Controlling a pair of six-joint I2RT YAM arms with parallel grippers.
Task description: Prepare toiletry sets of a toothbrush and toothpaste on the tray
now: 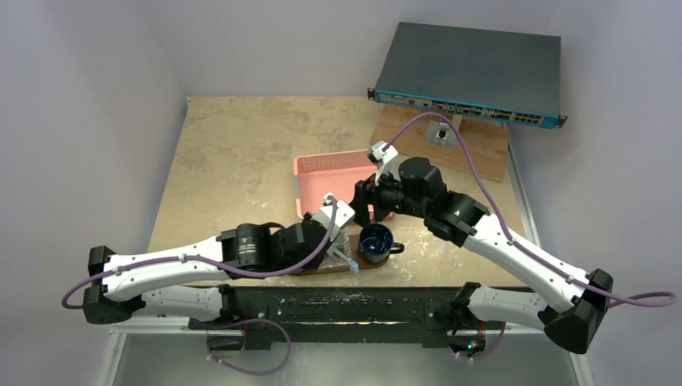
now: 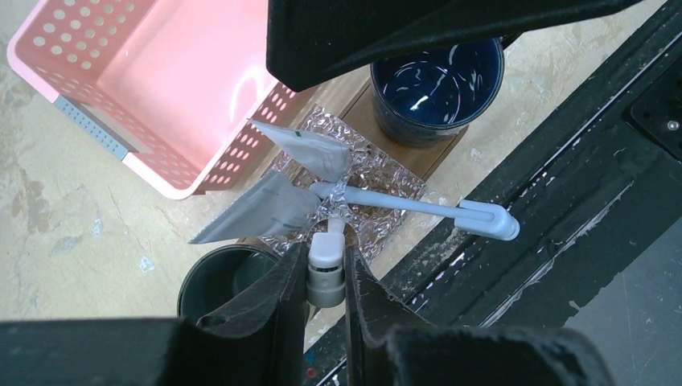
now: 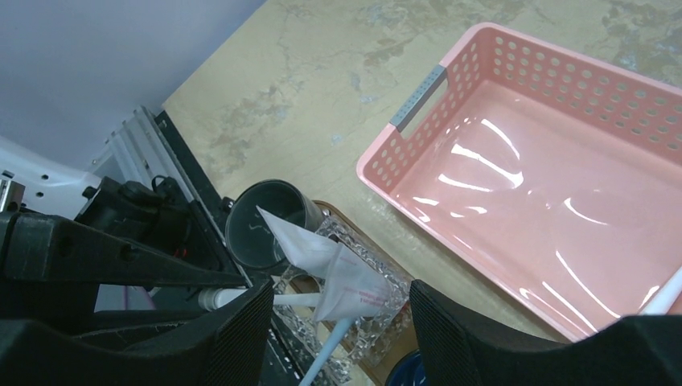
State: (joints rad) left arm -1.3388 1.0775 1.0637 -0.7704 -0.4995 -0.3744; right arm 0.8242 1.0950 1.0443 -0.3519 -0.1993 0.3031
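Observation:
The dark brown tray point(image 2: 430, 158) lies at the table's near edge and also shows in the top view point(image 1: 315, 268). On it stands a clear textured glass point(image 2: 386, 173) holding two grey-white toothpaste tubes point(image 2: 310, 149) point(image 3: 358, 285). A blue-grey toothbrush point(image 2: 418, 209) rests across the glass, sticking out to the right. My left gripper point(image 2: 326, 273) is shut on the thick pale grey end of a second slim white stick point(image 3: 297, 300), seemingly another toothbrush, that reaches into the glass. My right gripper point(image 3: 334, 338) is partly open just above the glass and tubes.
A pink perforated basket point(image 1: 322, 165) sits right behind the tray; a white stick point(image 3: 667, 293) lies in its corner. A dark blue cup point(image 1: 375, 241) and a dark grey cup point(image 2: 217, 281) flank the glass. A blue network box point(image 1: 470, 72) stands at back right.

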